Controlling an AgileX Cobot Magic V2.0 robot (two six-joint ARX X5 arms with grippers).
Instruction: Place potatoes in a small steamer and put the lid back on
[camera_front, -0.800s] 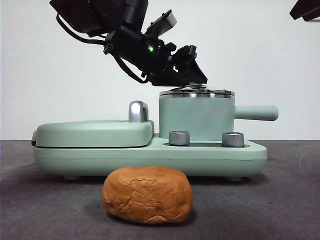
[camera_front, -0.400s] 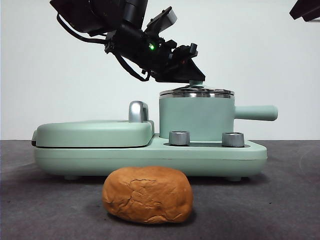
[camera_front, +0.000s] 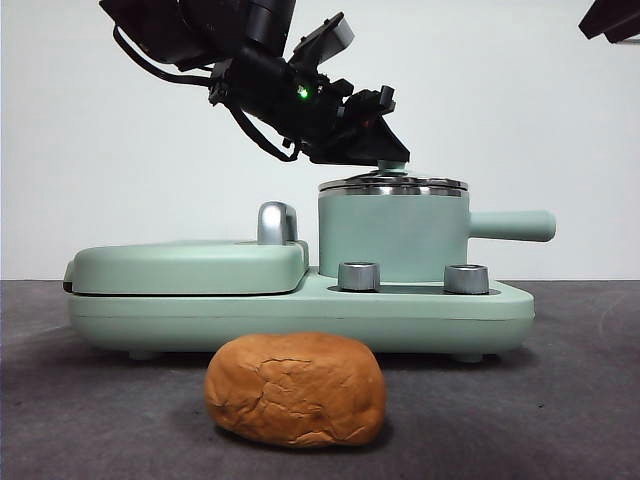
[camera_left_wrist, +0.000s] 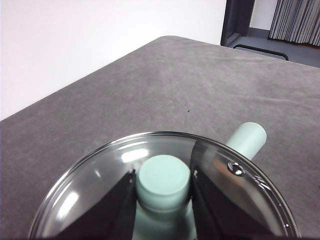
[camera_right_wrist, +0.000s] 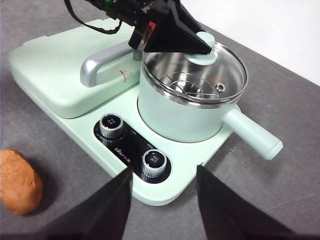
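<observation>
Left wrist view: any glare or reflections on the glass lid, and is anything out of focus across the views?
Left wrist view: bright glare streaks on the lid, and dark gripper fingers beside the knob. Right wrist view: sharp; the steamer interior shines. Front view: evenly lit, with the bread roll casting a soft shadow.

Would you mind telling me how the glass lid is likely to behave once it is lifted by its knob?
The lid looks rigid and probably breakable, being clear glass. Its steel rim suggests some weight. Held only at the small knob by the left hand, it may tilt or swing.
</observation>
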